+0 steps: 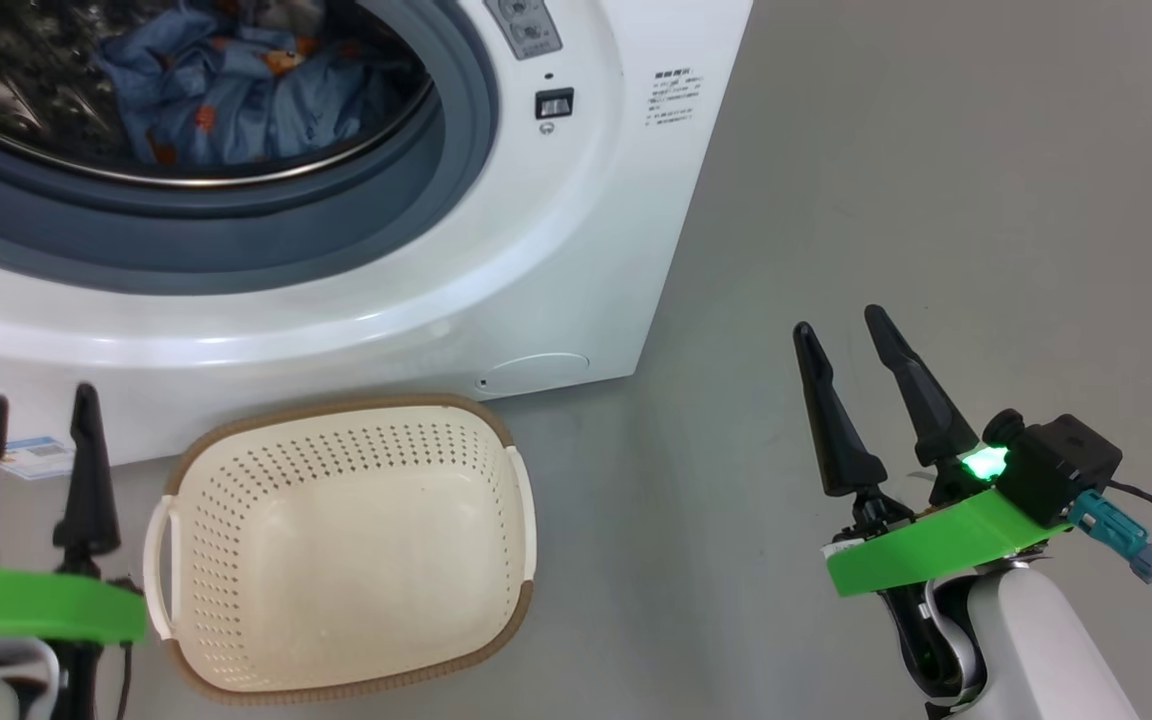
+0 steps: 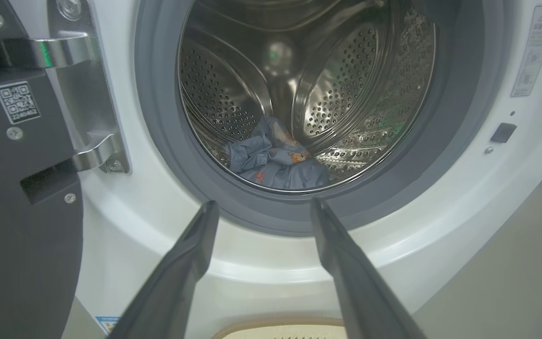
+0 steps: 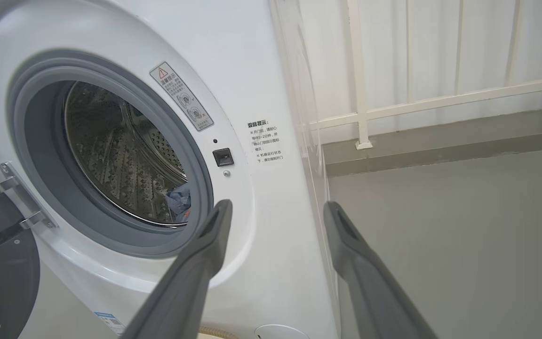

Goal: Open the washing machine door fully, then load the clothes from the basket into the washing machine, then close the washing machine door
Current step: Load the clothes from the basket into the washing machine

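The white washing machine [image 1: 556, 250] stands with its door [image 2: 12, 202] swung open to the left on its metal hinge [image 2: 83, 155]. Light blue clothes [image 1: 226, 90] with orange prints lie in the steel drum [image 2: 346, 84], also seen as clothes [image 2: 275, 162] in the left wrist view. The cream basket [image 1: 346, 545] sits on the floor in front of the machine with nothing in it. My left gripper [image 1: 31, 400] is open beside the basket's left handle. My right gripper [image 1: 841, 325] is open over bare floor to the right. Both hold nothing.
Grey floor [image 1: 936, 200] stretches to the right of the machine. A white railing [image 3: 440, 99] runs behind the machine on a low kerb. A round white flap [image 1: 536, 372] and a blue label sticker [image 1: 36, 455] sit low on the machine's front.
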Tool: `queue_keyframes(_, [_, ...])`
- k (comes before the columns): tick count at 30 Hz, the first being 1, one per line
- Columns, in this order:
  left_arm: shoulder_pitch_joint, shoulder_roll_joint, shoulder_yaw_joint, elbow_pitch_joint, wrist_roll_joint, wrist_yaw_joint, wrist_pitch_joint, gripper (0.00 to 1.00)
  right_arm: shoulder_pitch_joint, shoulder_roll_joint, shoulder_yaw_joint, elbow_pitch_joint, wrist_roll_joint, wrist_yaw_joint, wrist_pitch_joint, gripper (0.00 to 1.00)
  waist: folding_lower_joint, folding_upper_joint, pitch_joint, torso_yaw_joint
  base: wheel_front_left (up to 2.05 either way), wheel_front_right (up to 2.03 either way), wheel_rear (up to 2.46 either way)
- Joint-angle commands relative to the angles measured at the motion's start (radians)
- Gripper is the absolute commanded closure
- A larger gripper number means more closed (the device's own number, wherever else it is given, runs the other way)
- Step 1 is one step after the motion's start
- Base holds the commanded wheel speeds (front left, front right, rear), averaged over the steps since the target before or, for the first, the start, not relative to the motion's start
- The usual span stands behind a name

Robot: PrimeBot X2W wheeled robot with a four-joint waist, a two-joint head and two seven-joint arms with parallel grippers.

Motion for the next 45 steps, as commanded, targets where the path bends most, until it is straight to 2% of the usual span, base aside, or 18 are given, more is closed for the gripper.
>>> queue_keyframes(1, [0.013,0.019,0.051,-0.036,0.019,-0.005,-0.006,0.00,0.018,0.002,0.019,-0.018,-0.015,0.002,-0.005,0.00,0.0000,0.0000,-0.008,0.004,0.00,0.00,0.00])
queue_keyframes(24, [0.144,-0.100,0.099,-0.063,0.092,-0.029,-0.006,0.00,0.073,-0.053,0.036,0.019,0.026,0.002,-0.005,0.00,0.0000,0.0000,-0.162,0.048,0.00,0.00,0.00])
queue_keyframes(45, [0.209,-0.146,0.128,-0.102,0.103,-0.034,-0.006,0.00,0.090,-0.079,0.037,0.008,0.042,0.002,-0.005,0.00,0.0000,0.0000,-0.191,0.080,0.00,0.00,0.00])
